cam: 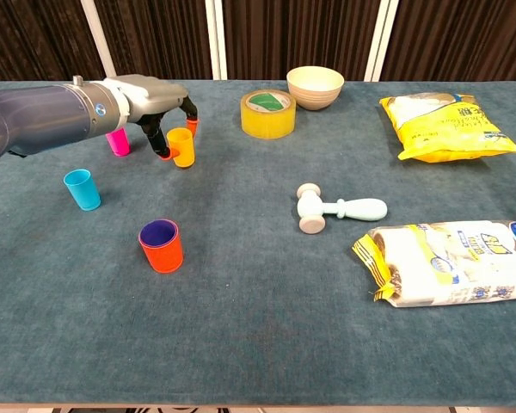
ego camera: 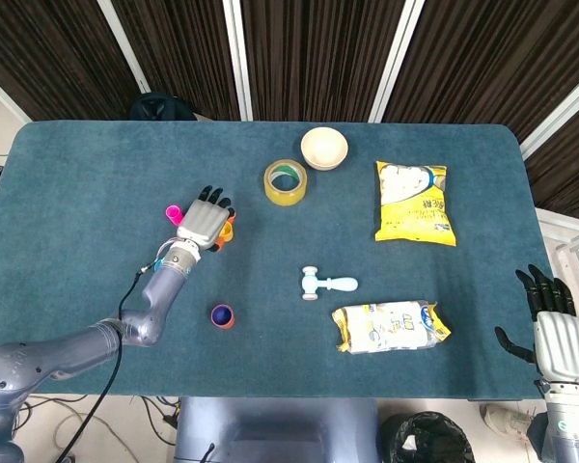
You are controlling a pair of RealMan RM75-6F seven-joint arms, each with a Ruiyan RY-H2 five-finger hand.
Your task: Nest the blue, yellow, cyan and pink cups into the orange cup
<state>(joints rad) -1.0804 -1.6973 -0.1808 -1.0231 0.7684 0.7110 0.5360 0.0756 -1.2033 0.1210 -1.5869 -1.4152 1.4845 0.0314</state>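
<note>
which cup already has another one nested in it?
The orange cup nearest the table's front edge: a blue cup sits inside it. The yellow, cyan and pink cups stand alone.

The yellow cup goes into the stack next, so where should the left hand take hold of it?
Grip the yellow cup by its side wall near the rim, coming from the side: it stands upright and open, and the left hand is already beside it. The pink cup stands clear.

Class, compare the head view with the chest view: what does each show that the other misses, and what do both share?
Only the head view shows the right robot hand, open beyond the table's right edge. Only the chest view shows the cyan cup, which the left arm hides from above, and the yellow cup clearly beside the fingers. Both show the left robot hand, pink cup, orange cup and tape roll.
</note>
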